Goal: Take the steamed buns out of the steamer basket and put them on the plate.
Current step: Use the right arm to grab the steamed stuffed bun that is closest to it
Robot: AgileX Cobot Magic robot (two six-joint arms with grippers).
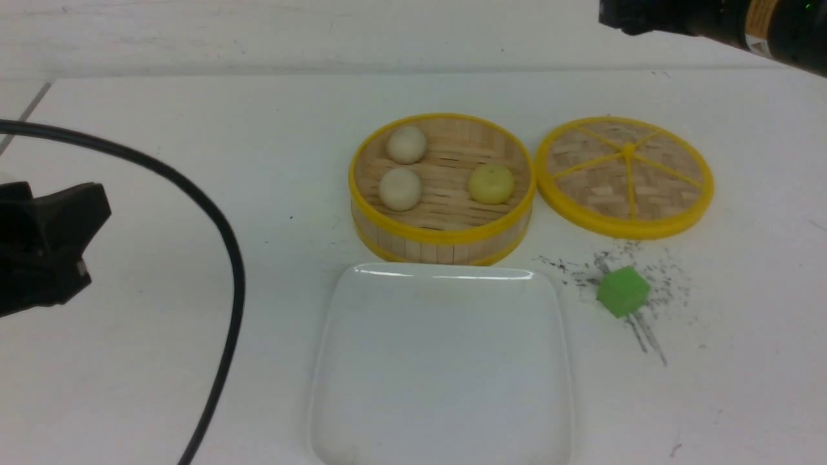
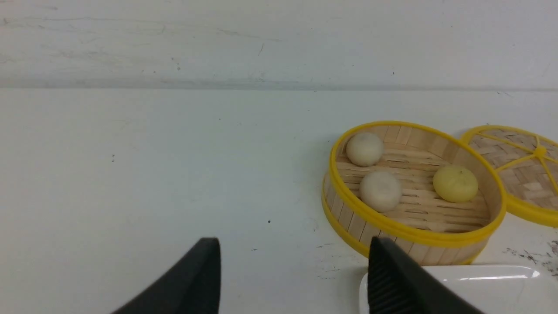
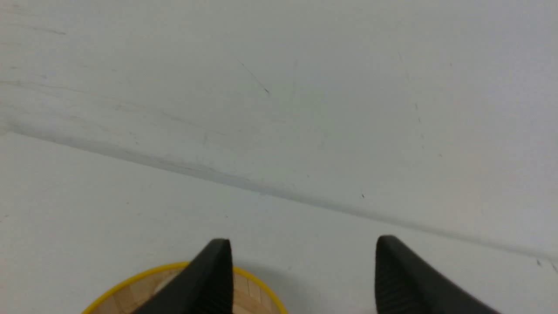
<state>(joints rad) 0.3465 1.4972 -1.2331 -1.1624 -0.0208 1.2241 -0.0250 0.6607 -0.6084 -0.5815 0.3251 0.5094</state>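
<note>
Steamed buns [image 1: 400,188], all three, sit in the basket [image 1: 442,236] at the middle of the counter [image 1: 129,387], toward its far edge. Two off-white ones sit close together on the basket's left side, and the yellow bun [image 1: 491,184] sits alone on its right side. Plate [image 1: 446,274] lies empty at the near edge, just in front of the basket; can't tell if they touch. Lid [image 1: 625,175] lies flat just beside the basket toward the right edge, with the green cube [image 1: 623,292] nearer, right of the plate. Left hand [image 2: 293,242] is released, nothing between the fingers, raised by the left edge, with a black cable [image 1: 223,232] looping past it. Right hand [image 3: 303,240] is also released and empty, high near the far right corner. No bun moved yet, by my read. Risks:
- The off-white pair is tight, so a finger going for one would likely shove the other.
- The basket wall is deep, so a shallow approach could clip the rim and drag the basket into the plate.
- The round soft buns may squash or pop out of a hard pinch.
- The glossy plate could let a dropped bun roll off.
- The cable may snag the left arm.
</note>
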